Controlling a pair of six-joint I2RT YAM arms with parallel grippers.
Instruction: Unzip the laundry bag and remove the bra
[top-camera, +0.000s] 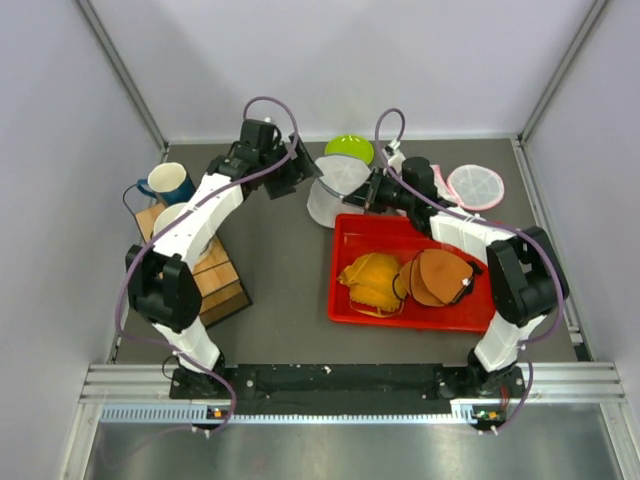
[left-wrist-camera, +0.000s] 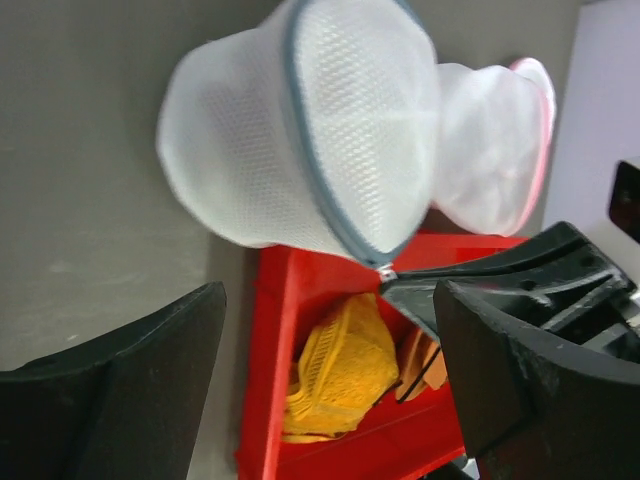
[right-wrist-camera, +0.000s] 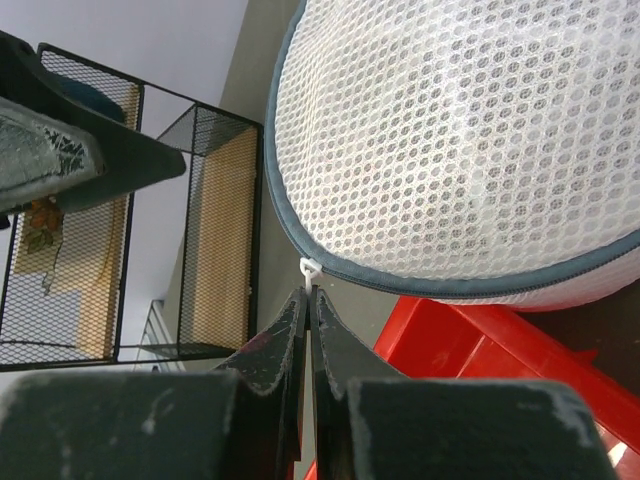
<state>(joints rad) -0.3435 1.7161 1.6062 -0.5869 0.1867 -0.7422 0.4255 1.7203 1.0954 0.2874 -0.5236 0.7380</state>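
Note:
The white mesh laundry bag (top-camera: 335, 190) with a grey zipper band stands at the back edge of the red tray (top-camera: 345, 300). It fills the right wrist view (right-wrist-camera: 470, 140) and shows in the left wrist view (left-wrist-camera: 300, 130). My right gripper (top-camera: 362, 190) (right-wrist-camera: 310, 295) is shut on the bag's white zipper pull (right-wrist-camera: 310, 268). My left gripper (top-camera: 298, 178) (left-wrist-camera: 330, 300) is open and empty, just left of the bag. A yellow bra (top-camera: 372, 282) (left-wrist-camera: 340, 370) and a brown one (top-camera: 437, 277) lie in the tray. I cannot see inside the bag.
A second mesh bag with a pink rim (top-camera: 475, 185) lies at the back right, and a green plate (top-camera: 350, 148) sits behind the bag. A blue mug (top-camera: 170, 183) and a wooden rack (top-camera: 215, 275) stand at the left. A black wire basket (right-wrist-camera: 215, 230) shows in the right wrist view.

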